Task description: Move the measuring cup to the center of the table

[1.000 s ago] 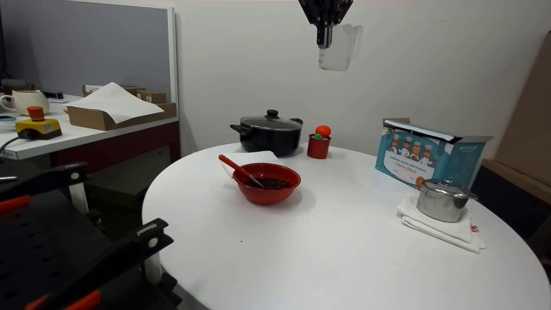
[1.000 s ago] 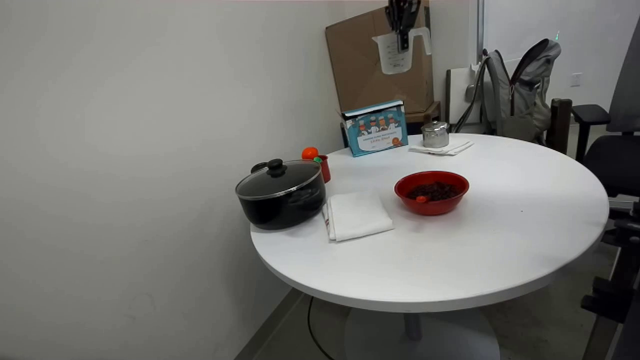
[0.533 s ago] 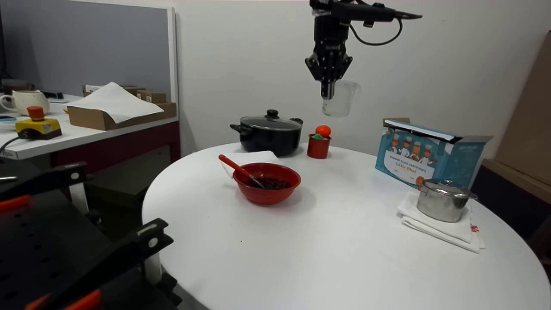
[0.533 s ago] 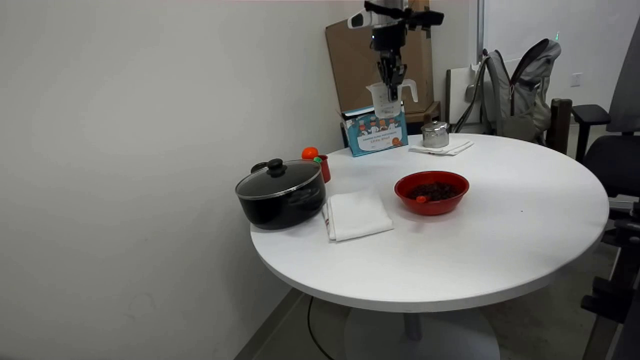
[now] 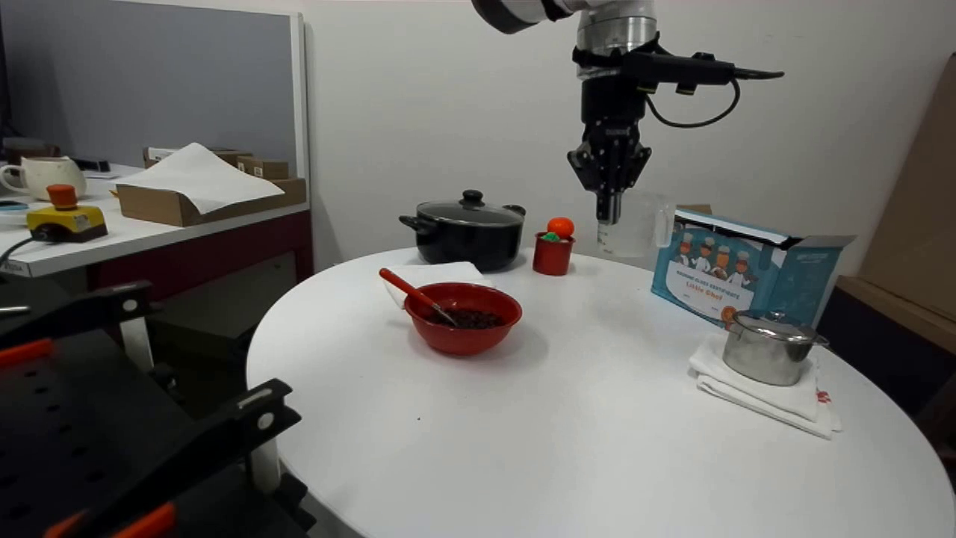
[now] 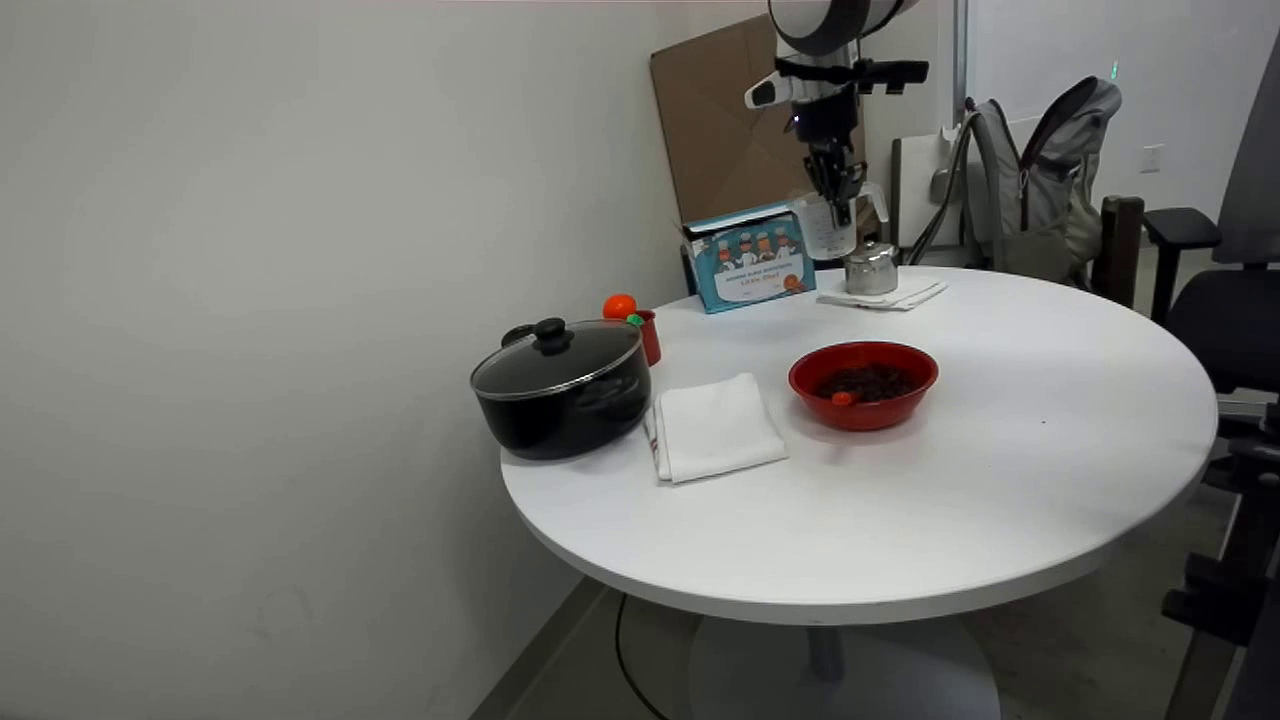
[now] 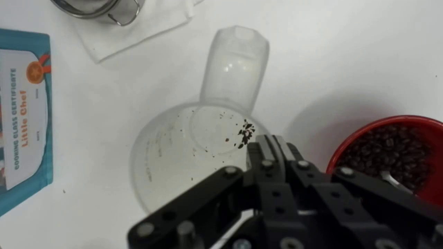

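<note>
Currently, in an exterior view: round smooth white counter (image 5: 523,448). Near right, shiny steel pot (image 5: 762,360) on folded white cloth (image 5: 784,409). Mid-depth left, glossy red bowl (image 5: 463,341), dark beans (image 5: 478,319) inside. Claw (image 5: 609,217) nipped together on thin wall of clear plastic measuring cup (image 5: 635,228), roughly upright, hanging above counter between red bowl and blue printed box (image 5: 717,280). Far left, black pot (image 5: 470,246), glass lid (image 5: 459,215).

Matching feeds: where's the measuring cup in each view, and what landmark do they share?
In an exterior view: measuring cup right of and slightly above centre; red bowl to its lower left.
In an exterior view: measuring cup upper half, right of centre; red bowl below it.
In the wrist view: measuring cup near centre, partly behind the claw; red bowl at right.
Shared landmark: red bowl.
</note>
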`<state>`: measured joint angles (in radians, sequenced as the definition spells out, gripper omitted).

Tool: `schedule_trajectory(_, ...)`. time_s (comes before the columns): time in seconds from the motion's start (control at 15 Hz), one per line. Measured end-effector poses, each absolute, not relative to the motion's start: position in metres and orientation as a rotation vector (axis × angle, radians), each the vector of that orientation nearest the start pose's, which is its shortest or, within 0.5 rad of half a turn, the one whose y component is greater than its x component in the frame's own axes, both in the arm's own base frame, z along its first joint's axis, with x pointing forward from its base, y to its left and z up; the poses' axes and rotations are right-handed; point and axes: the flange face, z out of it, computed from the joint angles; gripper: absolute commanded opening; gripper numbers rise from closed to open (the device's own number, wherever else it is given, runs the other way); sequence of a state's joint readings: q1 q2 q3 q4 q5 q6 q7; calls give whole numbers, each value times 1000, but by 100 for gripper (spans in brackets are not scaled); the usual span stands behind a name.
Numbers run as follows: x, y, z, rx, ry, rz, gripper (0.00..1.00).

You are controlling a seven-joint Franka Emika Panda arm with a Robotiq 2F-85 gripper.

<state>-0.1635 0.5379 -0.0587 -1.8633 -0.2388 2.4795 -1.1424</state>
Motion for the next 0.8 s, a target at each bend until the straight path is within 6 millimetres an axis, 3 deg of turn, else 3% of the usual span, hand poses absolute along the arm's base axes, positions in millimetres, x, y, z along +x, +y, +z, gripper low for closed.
schedule_trajectory(0.8,585,-158,176,-2772,-1738,226,7)
